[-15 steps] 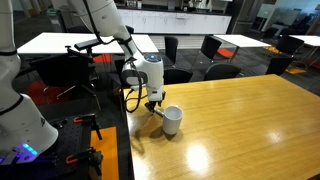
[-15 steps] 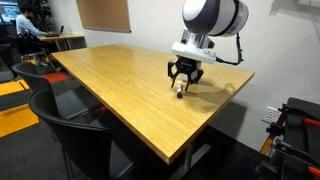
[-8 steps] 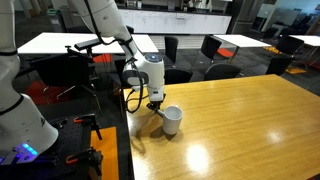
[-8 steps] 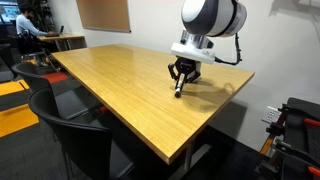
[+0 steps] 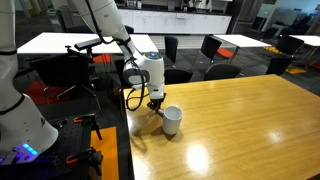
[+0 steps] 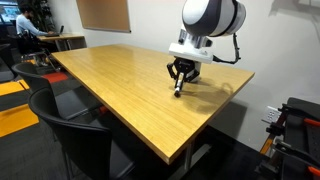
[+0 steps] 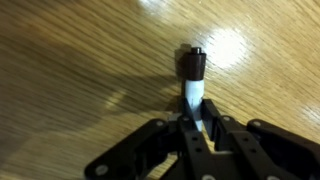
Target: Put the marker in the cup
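Observation:
My gripper (image 7: 193,122) is shut on the marker (image 7: 191,75). Its pale body sits between the fingers and its dark end points away over the wooden table (image 7: 70,60). In an exterior view the marker (image 6: 179,91) hangs tip-down from the gripper (image 6: 180,82), at or just above the tabletop near the table's corner. The white cup (image 5: 172,120) stands upright on the table right beside the gripper (image 5: 154,103), apart from it. The cup does not show in the wrist view.
Black chairs (image 6: 70,135) stand along the table's long side. The table edge (image 5: 128,120) runs close behind the gripper, with a black stand (image 5: 85,125) and cables beyond. Bare wood (image 5: 250,120) stretches away from the cup.
The jaws have shut on the marker, and the gripper has not risen with it yet. The cup has not moved.

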Action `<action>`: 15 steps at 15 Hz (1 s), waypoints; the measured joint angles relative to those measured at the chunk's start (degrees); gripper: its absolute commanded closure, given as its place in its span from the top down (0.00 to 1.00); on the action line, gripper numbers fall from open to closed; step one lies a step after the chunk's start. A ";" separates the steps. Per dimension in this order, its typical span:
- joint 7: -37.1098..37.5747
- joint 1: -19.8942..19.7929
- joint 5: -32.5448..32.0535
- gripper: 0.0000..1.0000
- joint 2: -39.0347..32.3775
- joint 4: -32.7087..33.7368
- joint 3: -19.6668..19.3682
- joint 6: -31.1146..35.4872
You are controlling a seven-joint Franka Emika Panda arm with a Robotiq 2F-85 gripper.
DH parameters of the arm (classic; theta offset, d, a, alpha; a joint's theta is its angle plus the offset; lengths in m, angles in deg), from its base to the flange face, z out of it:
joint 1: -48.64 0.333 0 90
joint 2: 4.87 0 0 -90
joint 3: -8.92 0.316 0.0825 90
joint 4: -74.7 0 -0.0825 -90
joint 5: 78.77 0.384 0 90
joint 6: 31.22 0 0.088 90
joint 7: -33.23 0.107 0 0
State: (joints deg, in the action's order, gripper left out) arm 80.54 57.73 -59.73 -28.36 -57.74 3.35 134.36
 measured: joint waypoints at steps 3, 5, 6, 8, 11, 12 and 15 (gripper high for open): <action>5.09 4.40 -4.42 0.05 1.54 -0.37 -2.38 0.46; 9.56 7.98 -9.02 0.05 3.16 -0.90 -4.58 0.68; 12.40 10.06 -12.17 0.05 4.00 -1.18 -6.18 0.73; 19.56 14.76 -20.44 0.05 5.68 -1.73 -10.61 0.75; 31.64 22.83 -34.69 0.05 7.61 -1.80 -19.69 0.75; 35.65 25.80 -39.41 0.05 8.18 -1.71 -23.14 0.74; 46.39 33.15 -51.69 0.05 9.67 -1.08 -31.39 -0.08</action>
State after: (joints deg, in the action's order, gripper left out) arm 126.93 90.88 -111.42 -18.69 -58.82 -28.04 134.28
